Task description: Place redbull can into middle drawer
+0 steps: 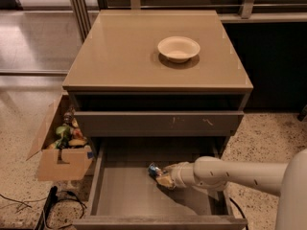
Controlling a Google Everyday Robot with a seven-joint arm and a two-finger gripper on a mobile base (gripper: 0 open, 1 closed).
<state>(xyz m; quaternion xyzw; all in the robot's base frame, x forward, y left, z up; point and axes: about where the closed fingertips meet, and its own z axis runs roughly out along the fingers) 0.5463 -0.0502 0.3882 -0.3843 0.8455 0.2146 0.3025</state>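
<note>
The middle drawer (125,193) is pulled out wide open below the cabinet, its flat grey-brown bottom showing. My gripper (162,177) reaches into it from the right on a white arm and is opening at the redbull can (154,170). The small blue and silver can is tilted and low over the middle of the drawer's bottom. Whether the can touches the bottom cannot be told.
A closed drawer front with pale scratches (158,123) sits above the open drawer. A cream bowl (178,48) stands on the cabinet top (120,56). A cardboard box with several items (61,150) stands on the floor at the left, with cables (50,202) in front of it.
</note>
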